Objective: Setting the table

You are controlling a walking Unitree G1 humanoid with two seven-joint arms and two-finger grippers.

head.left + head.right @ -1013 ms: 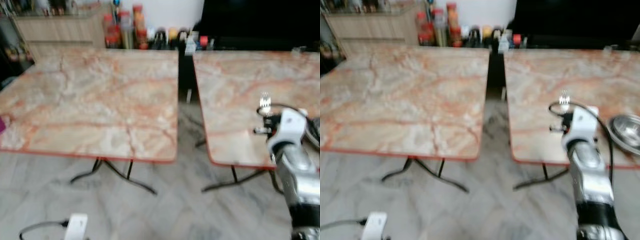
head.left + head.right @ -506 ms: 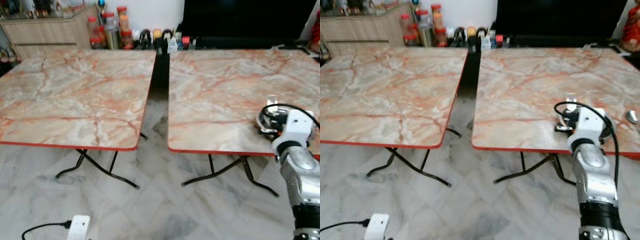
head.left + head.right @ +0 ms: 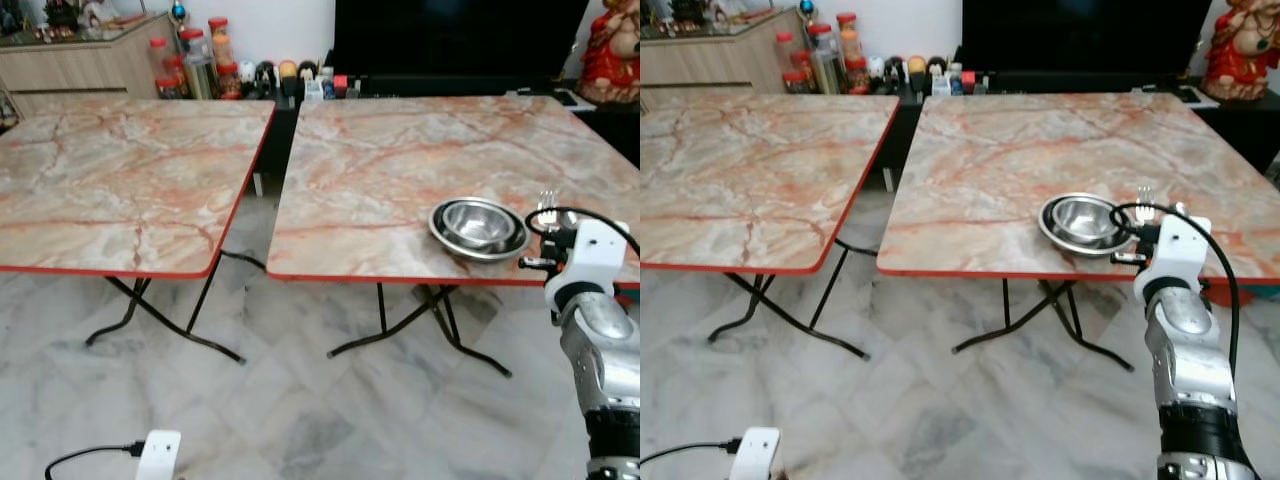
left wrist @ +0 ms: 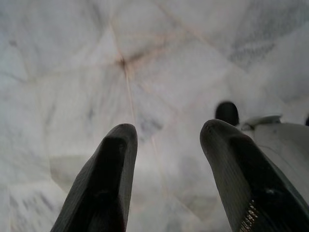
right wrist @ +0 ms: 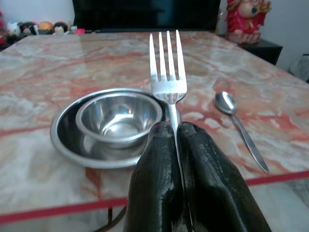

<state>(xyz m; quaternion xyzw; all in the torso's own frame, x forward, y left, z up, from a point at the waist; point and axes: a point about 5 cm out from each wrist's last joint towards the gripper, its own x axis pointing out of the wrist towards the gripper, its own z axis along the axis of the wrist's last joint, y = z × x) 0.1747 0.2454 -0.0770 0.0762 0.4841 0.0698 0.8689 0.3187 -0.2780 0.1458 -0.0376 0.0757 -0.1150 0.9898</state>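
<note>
The right gripper [image 5: 175, 133] is clamped on a fork [image 5: 167, 72], its 2 black fingers [image 5: 157, 179] pressed together around the handle, tines pointing up and away toward the far side of the right table [image 3: 400, 170]; from the head camera the gripper sits just off the near red edge of that table, at its right end, with the fork tines [image 3: 1145, 190] sticking up above the white wrist; a black cable loops over the wrist.

On the right table, near the front edge and just beside the gripper, a small steel bowl [image 5: 119, 116] sits inside a wider steel plate [image 5: 67, 137]; a spoon [image 5: 239, 128] lies flat on the table on the far side of the fork from the bowl, apart from the plate, handle toward the table's red edge.

The left table [image 3: 110, 180] stands beside the right table with a narrow gap between them; jars and bottles [image 3: 195, 60] line up behind the gap; a red figurine [image 3: 1240, 45] stands past the right table's far corner.

The left gripper [image 4: 166, 159] hangs over the marble floor [image 4: 96, 58], fingers apart, holding nothing; its white wrist shows above the floor in front of the left table.
</note>
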